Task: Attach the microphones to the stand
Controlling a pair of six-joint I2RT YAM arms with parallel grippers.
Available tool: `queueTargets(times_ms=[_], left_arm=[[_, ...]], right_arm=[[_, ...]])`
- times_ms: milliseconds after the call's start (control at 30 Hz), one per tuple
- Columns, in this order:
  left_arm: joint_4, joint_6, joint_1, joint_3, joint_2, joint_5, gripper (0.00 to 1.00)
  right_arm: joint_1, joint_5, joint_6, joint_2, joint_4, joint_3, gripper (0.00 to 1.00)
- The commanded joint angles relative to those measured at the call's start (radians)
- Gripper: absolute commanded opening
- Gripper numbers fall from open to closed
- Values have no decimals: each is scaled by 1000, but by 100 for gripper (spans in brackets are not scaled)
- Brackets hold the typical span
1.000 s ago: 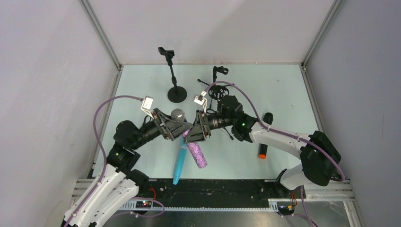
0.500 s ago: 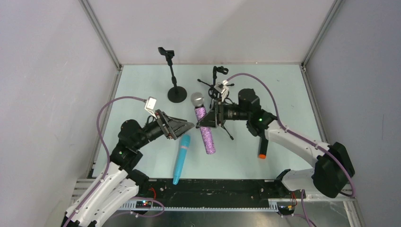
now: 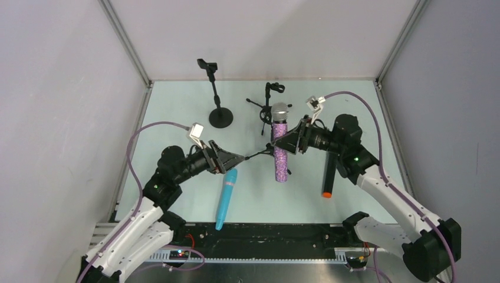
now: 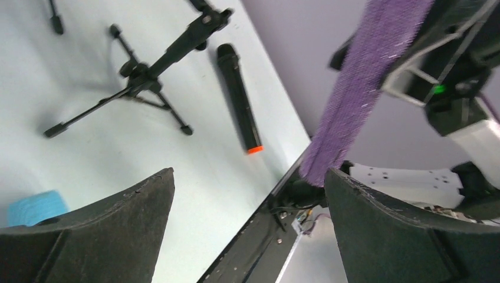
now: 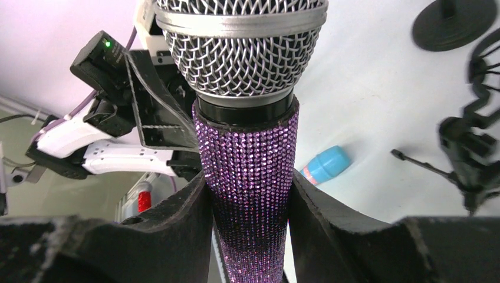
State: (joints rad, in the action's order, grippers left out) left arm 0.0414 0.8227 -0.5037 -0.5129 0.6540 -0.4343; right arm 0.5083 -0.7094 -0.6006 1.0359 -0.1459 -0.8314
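Glitter-covered purple microphone with a silver mesh head (image 3: pixel 280 165) is clamped mid-body between the narrowed fingers of the right claw (image 3: pixel 278 143), clear of the pale table (image 3: pixel 177 106). Seen from overhead, its long axis runs near to far, head toward the back wall beside the black tripod stand (image 3: pixel 268 109). The left claw (image 3: pixel 239 158) gapes wide, empty.

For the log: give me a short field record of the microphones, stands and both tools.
purple microphone: upright, head up, held off the table by right tool
left tool: open, empty, near turquoise microphone
turquoise microphone: lying on table
black microphone: lying on table, orange end toward the arms
stands: round-base stand and tripod stand, both bare
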Motion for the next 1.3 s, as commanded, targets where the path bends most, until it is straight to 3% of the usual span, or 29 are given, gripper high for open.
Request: queueTargets(times_ms=[0,200,567,867,1267], left_arm=[[-153,-138,-6,-68,31,61,100],[-251,-229,-5,-117,76,133,100],[-470,-438,-6,-280,199,305,100],[-542,-582,-6,-385,197,531,100],[-538,-710,-5,-396,178,641,100]], right_arm=[[-58,26,58,-85,18,0,0],[-116,63,93,-157,74,3,0],[-154,95,76,-194,19,3,0],[-156,150,94,-193,-15,3,0],[-156,197,82,-43,-279,2,0]])
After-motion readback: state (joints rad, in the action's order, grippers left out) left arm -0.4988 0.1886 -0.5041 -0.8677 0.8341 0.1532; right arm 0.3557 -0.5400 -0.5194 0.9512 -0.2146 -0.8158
